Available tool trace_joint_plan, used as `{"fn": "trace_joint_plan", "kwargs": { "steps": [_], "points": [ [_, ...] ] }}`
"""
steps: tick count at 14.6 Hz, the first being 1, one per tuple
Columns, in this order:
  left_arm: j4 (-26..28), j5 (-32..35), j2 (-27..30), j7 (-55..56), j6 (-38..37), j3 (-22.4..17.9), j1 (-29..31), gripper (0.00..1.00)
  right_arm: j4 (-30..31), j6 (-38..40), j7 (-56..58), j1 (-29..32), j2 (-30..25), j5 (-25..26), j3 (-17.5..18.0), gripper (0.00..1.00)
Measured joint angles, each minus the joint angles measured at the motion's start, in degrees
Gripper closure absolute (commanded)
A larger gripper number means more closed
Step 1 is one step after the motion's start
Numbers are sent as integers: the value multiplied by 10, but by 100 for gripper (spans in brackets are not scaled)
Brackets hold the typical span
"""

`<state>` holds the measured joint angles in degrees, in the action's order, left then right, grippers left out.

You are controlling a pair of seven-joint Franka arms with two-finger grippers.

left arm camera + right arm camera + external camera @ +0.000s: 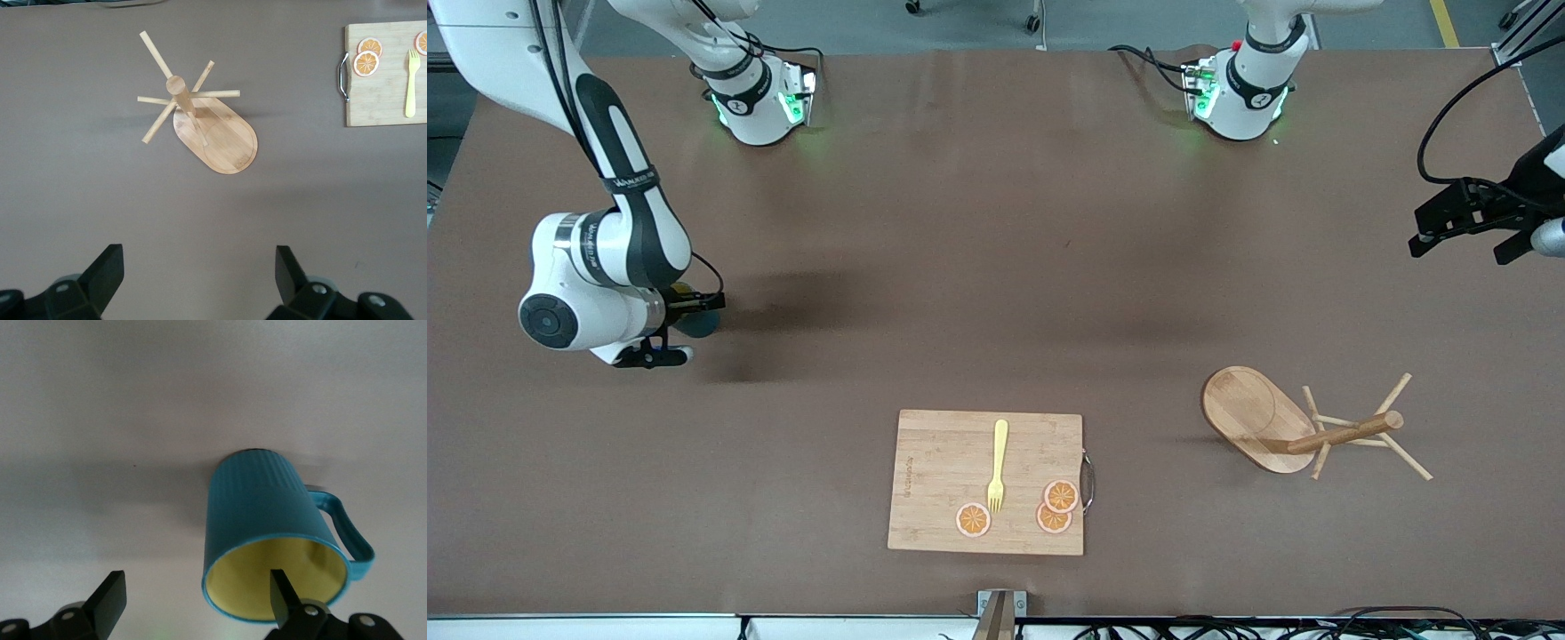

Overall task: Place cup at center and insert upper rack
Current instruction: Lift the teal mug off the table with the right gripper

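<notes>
Your right claw, spread, straddles the teal cup rim. Your left claw, spread, hovers over worktop; mug tree at its 12 o'clock.

I see the cup on the desk toward the right arm's end, the upper rack toward the left arm's end, and a cutting board between them, nearer the camera, carrying a fork and three orange slices
</notes>
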<state>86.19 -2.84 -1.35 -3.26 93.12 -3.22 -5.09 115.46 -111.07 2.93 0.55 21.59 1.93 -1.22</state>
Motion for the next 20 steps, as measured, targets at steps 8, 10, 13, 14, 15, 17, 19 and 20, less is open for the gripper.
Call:
{"fn": "trace_joint_plan", "kwargs": {
  "steps": [8, 10, 13, 14, 15, 17, 19, 20],
  "points": [
    [0, 0, 0, 0, 0, 0, 0, 0, 0, -10, -12, -2, 8, 0, -1, 78],
    [0, 0, 0, 0, 0, 0, 0, 0, 0, -10, -12, 1, 9, 0, -2, 96],
    [0, 0, 0, 0, 0, 0, 0, 0, -2, -9, -11, 8, 10, 0, -4, 100],
    [0, 0, 0, 0, 0, 0, 0, 0, -4, -7, -9, 8, 10, 0, -4, 100],
    [0, 0, 0, 0, 0, 0, 0, 0, -12, 1, -8, 6, 10, 1, -3, 100],
    [0, 0, 0, 0, 0, 0, 0, 0, -53, 50, -8, -5, 10, 2, 0, 100],
    [0, 0, 0, 0, 0, 0, 0, 0, -108, 97, -9, -21, 10, 2, 1, 100],
    [0, 0, 0, 0, 0, 0, 0, 0, -129, 109, -9, -34, 9, 1, 2, 99]
  ]
}}
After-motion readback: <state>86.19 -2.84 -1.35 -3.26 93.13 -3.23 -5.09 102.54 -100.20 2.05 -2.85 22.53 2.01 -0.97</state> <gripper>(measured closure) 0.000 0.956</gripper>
